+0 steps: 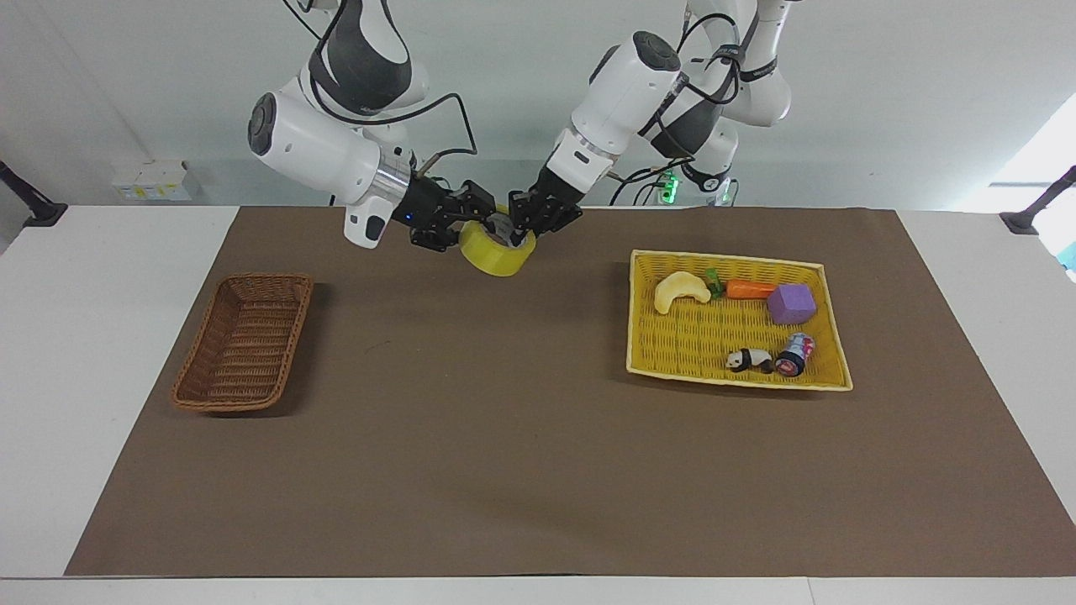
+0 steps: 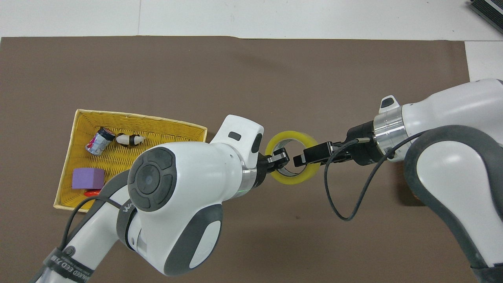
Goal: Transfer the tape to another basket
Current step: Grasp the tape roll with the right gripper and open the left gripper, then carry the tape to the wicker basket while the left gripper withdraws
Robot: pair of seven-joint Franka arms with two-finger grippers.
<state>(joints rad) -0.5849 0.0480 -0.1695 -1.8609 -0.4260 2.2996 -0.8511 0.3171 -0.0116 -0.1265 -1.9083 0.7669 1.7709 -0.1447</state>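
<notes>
The yellow tape (image 1: 496, 255) hangs tilted in the air over the brown mat, near the robots' edge. My left gripper (image 1: 525, 225) is shut on its rim, one finger inside the grey-white core. In the overhead view the left gripper (image 2: 279, 158) grips the tape (image 2: 292, 180) from the tray's side. My right gripper (image 1: 454, 225) is open at the tape's other rim, its fingers spread around the edge; it also shows in the overhead view (image 2: 301, 158). The brown wicker basket (image 1: 244, 340) stands empty toward the right arm's end; overhead only a sliver of the basket (image 2: 414, 196) shows beside the right arm.
A flat yellow woven tray (image 1: 698, 336) toward the left arm's end holds a pale crescent toy (image 1: 679, 291), a carrot (image 1: 748, 289), a purple block (image 1: 791, 303), a panda (image 1: 748, 360) and a small can (image 1: 795, 353). The tray (image 2: 157, 125) is partly covered by the left arm overhead.
</notes>
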